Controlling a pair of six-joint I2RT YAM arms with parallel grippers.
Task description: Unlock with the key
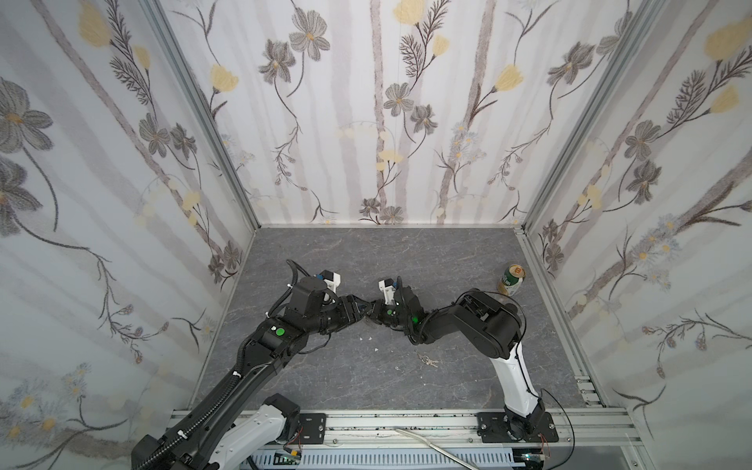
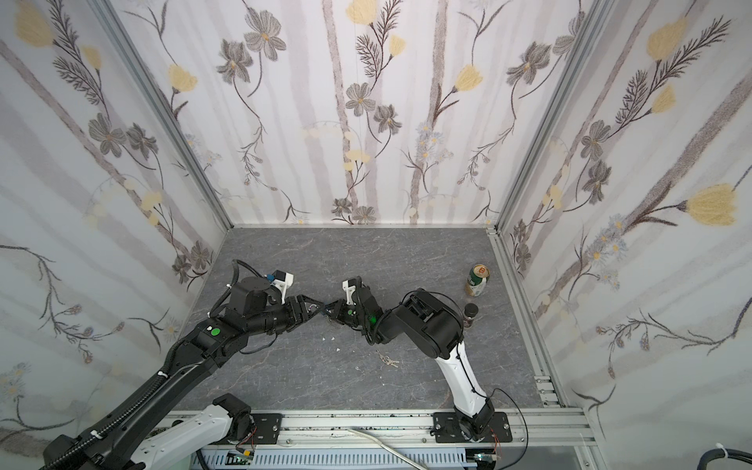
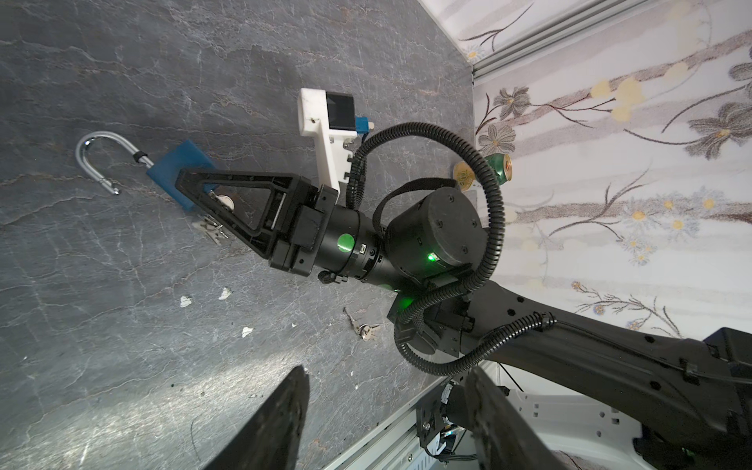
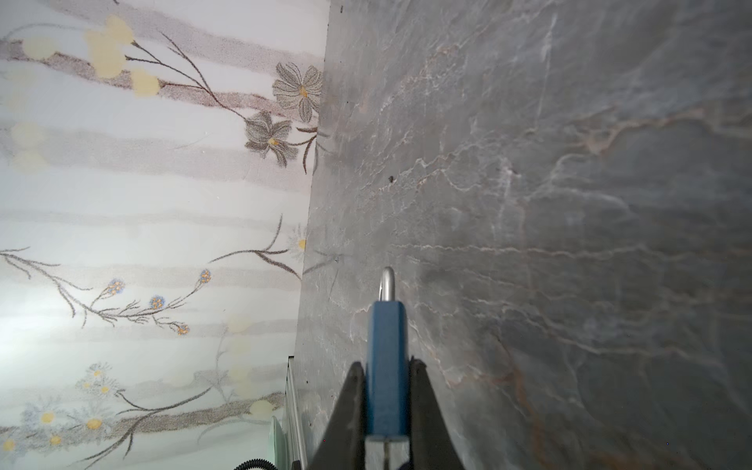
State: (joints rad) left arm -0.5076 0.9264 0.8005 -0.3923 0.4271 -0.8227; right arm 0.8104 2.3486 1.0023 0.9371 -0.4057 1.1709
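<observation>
Blue-cased padlock (image 4: 385,366) is clamped across its flat faces in the right tool (image 3: 193,193), steel shackle (image 3: 95,150) beyond the tips with one leg free of the body, key (image 3: 225,202) seated at the end nearest the tool's palm. Judged dense, rigid and smooth: hold the body, not the slippery shackle. The left tool (image 3: 385,370) stands wide and empty nearby; no writing on padlock or can (image 1: 512,280) is legible.

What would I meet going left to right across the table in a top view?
In order: left pincer → right pincer → keys → can. I left out the padlock because it is hidden where the pincers meet.
</observation>
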